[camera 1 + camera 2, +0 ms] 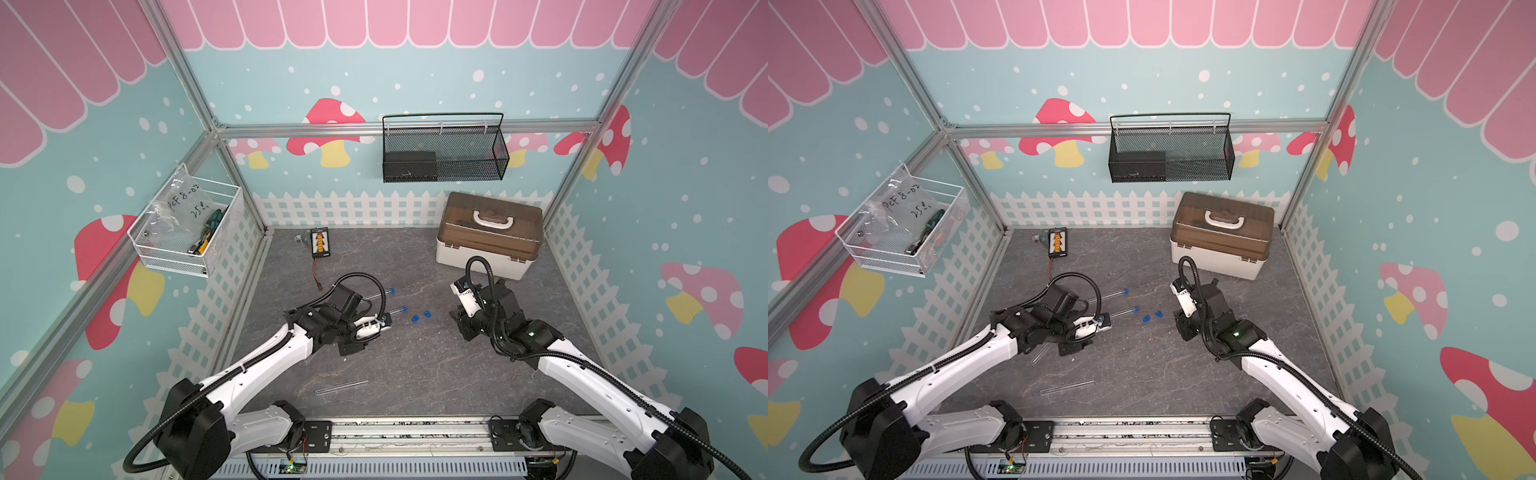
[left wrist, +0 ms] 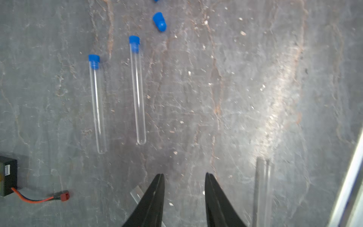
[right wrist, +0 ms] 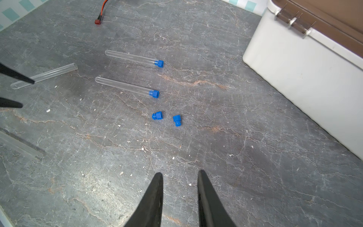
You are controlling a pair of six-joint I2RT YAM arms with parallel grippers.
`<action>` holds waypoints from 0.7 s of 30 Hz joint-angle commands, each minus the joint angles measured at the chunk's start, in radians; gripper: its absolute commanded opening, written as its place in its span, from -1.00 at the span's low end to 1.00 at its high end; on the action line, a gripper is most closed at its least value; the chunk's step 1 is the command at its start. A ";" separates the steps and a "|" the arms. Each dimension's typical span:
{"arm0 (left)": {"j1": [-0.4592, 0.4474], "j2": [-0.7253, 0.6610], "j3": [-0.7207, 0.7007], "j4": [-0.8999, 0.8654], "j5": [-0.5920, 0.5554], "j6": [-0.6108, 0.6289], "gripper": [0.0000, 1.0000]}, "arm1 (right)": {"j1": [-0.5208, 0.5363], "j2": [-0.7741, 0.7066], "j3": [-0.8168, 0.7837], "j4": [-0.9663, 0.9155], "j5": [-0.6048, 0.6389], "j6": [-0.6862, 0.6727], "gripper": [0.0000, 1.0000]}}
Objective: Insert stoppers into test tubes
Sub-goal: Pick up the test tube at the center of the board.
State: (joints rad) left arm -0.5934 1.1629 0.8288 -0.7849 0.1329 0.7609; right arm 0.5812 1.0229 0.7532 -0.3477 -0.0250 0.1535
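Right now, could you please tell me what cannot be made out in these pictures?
1. Left wrist view: one loose stopper is cut off by the picture's edge, and the front tube is blurred and cut off as well.
2. Both top views: an unstoppered tube lies mostly hidden under the left arm.
3. Storage box: its tinted lid hides the contents.

The table (image 3: pixel 255 157) under the right gripper (image 3: pixel 180 172) looks like dark grey stone: matt, a little rough, with a soft shine. The gripper's fingers (image 3: pixel 155 196) are black and matt, like plastic. Ahead of them, the test tubes (image 3: pixel 125 86) are clear, smooth and glossy; the stoppers (image 3: pixel 157 115) are blue ribbed plastic with a dull finish. Near the same gripper, the storage box (image 3: pixel 294 64) is smooth cream plastic with shiny metal hinge pins (image 3: pixel 292 21).
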 commanded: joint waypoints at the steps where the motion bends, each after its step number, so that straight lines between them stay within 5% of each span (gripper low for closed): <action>1: -0.032 -0.076 -0.047 -0.150 -0.016 0.014 -0.23 | -0.006 -0.013 -0.002 0.008 -0.017 -0.015 -0.41; 10: -0.166 -0.141 -0.164 -0.223 -0.072 -0.084 -0.18 | -0.006 -0.035 0.003 0.002 -0.012 -0.022 -0.41; 21: -0.209 -0.024 -0.180 -0.158 -0.135 -0.086 -0.11 | -0.007 -0.051 0.003 -0.005 -0.010 -0.028 -0.40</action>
State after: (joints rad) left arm -0.7910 1.1172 0.6582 -0.9695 0.0185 0.6846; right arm 0.5812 0.9901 0.7532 -0.3477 -0.0280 0.1375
